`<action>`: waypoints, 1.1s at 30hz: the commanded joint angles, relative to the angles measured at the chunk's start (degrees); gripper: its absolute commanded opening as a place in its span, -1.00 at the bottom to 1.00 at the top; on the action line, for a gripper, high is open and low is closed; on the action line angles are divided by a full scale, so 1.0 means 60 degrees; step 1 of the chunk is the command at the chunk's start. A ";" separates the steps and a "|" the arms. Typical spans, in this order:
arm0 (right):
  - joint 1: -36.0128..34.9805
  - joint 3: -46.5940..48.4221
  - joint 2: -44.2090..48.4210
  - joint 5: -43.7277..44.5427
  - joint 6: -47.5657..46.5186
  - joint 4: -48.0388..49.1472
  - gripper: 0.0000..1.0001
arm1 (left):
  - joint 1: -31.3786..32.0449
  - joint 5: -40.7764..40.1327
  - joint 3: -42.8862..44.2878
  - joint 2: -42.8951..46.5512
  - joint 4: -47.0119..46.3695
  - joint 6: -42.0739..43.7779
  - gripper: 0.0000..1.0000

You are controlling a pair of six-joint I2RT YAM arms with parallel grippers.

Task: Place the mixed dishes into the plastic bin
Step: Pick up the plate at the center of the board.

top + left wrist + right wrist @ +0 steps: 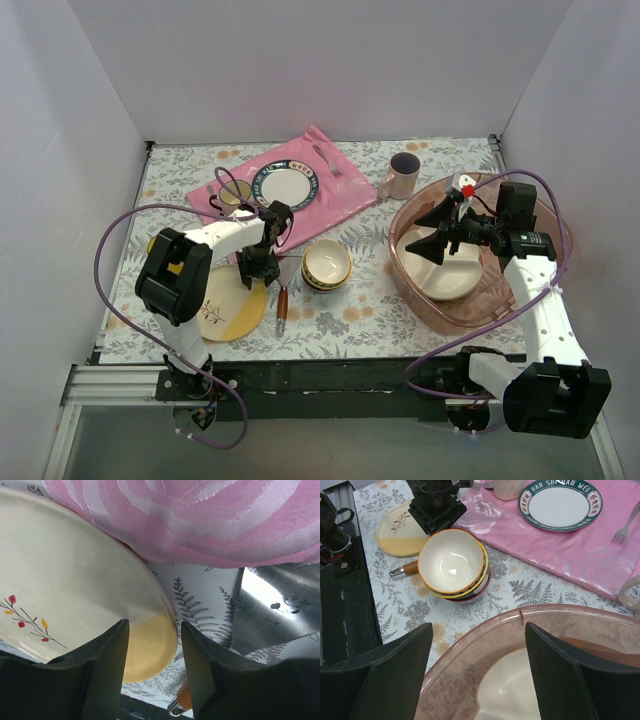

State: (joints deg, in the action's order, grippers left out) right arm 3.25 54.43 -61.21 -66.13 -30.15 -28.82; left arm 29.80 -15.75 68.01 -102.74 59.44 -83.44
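The plastic bin (pixel 545 285) stands at the right and holds a cream divided plate (pixel 445 275). My right gripper (pixel 432 232) hangs open and empty above the bin's left part; the right wrist view shows the bin rim (pixel 470 637) and the plate (pixel 515 690) under it. My left gripper (pixel 258 264) is open, low over the far edge of a cream and yellow plate (pixel 230 312); in the left wrist view the fingers (pixel 107 655) straddle that plate's rim (pixel 150 650). A stack of small bowls (pixel 327 264) sits mid-table. A pinkish mug (pixel 404 176) stands behind the bin.
A pink mat (pixel 345 195) at the back holds a blue-rimmed plate (pixel 286 187), a fork (pixel 328 160) and a cream mug (pixel 232 196). An orange-handled utensil (pixel 282 300) lies between the plate and the bowls. Something yellow (pixel 160 246) shows behind the left arm.
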 commanded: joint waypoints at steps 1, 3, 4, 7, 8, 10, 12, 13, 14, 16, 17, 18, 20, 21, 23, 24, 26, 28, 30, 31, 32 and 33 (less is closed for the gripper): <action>-0.0028 -0.0122 0.0226 -0.0141 -0.0072 0.0262 0.64 | 0.0028 -0.0364 0.0150 -0.0088 -0.0253 -0.0127 -0.11; -0.0028 -0.0122 0.0226 -0.0155 -0.0072 0.0248 0.64 | 0.0043 -0.0378 0.0150 -0.0249 -0.0297 -0.0098 -0.15; -0.0028 -0.0137 0.0226 -0.0155 -0.0072 0.0262 0.64 | 0.0028 -0.0436 0.0150 -0.0293 -0.0326 -0.0083 -0.16; -0.0028 -0.0166 0.0241 -0.0185 -0.0072 0.0248 0.64 | 0.0028 -0.0495 0.0223 -0.0498 -0.0283 -0.0068 -0.20; -0.0028 -0.0152 0.0241 -0.0185 -0.0072 0.0262 0.64 | 0.0028 -0.0495 0.0237 -0.0586 -0.0268 -0.0039 -0.24; -0.0028 -0.0152 0.0241 -0.0214 -0.0072 0.0262 0.64 | 0.0043 -0.0554 0.0339 -0.0689 -0.0224 -0.0010 -0.25; -0.0028 -0.0152 0.0255 -0.0228 -0.0072 0.0262 0.64 | 0.0043 -0.0612 0.0428 -0.0879 -0.0122 0.0005 -0.26; -0.0028 -0.0152 0.0255 -0.0229 -0.0072 0.0248 0.64 | 0.0043 -0.0613 0.0515 -0.0923 -0.0093 0.0034 -0.30; -0.0028 -0.0166 0.0255 -0.0229 -0.0072 0.0262 0.64 | 0.0043 -0.0656 0.0545 -0.0967 -0.0092 0.0034 -0.30; -0.0028 -0.0166 0.0255 -0.0243 -0.0087 0.0277 0.64 | 0.0058 -0.0671 0.0676 -0.1070 -0.0034 0.0049 -0.35; -0.0028 -0.0166 0.0270 -0.0258 -0.0073 0.0262 0.64 | 0.0057 -0.0686 0.0735 -0.1114 -0.0019 0.0049 -0.43; -0.0028 -0.0166 0.0270 -0.0272 -0.0087 0.0262 0.64 | 0.0072 -0.0671 0.0765 -0.1158 0.0010 0.0078 -0.44; -0.0028 -0.0166 0.0270 -0.0273 -0.0087 0.0247 0.64 | 0.0072 -0.0700 0.0896 -0.1246 0.0039 0.0108 -0.53; -0.0028 -0.0166 0.0270 -0.0273 -0.0073 0.0262 0.64 | 0.0087 -0.0701 0.0926 -0.1275 0.0069 0.0122 -0.60; -0.0028 -0.0166 0.0285 -0.0273 -0.0087 0.0262 0.64 | 0.0072 -0.0715 0.0984 -0.1334 0.0083 0.0122 -0.66; -0.0028 -0.0152 0.0285 -0.0273 -0.0073 0.0248 0.64 | 0.0072 -0.0715 0.0985 -0.1334 0.0069 0.0108 -0.81; -0.0014 -0.0166 0.0285 -0.0273 -0.0087 0.0247 0.64 | 0.0072 -0.0701 0.0985 -0.1276 0.0040 0.0093 -1.00; -0.0028 -0.0137 0.0299 -0.0287 -0.0087 0.0233 0.64 | 0.0072 -0.0672 0.0985 -0.1159 0.0040 0.0064 -1.00; -0.0028 -0.0093 0.0285 -0.0302 -0.0102 0.0175 0.65 | 0.0087 -0.0584 0.0970 -0.0866 0.0010 0.0049 -1.00; -0.0043 -0.0049 0.0270 -0.0316 -0.0189 0.0116 0.65 | 0.0087 -0.0511 0.0956 -0.0706 -0.0004 0.0035 -1.00; -0.0043 -0.0006 0.0241 -0.0331 -0.0262 0.0014 0.65 | 0.0072 -0.0467 0.0955 -0.0385 -0.0077 0.0005 -1.00; -0.0072 0.0053 0.0212 -0.0375 -0.0335 -0.0161 0.65 | 0.0087 -0.0423 0.0926 -0.0164 -0.0107 -0.0024 -1.00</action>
State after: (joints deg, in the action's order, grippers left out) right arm 3.25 53.65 -60.71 -66.26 -30.37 -28.53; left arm 30.61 -17.28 73.76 -108.84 62.46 -82.87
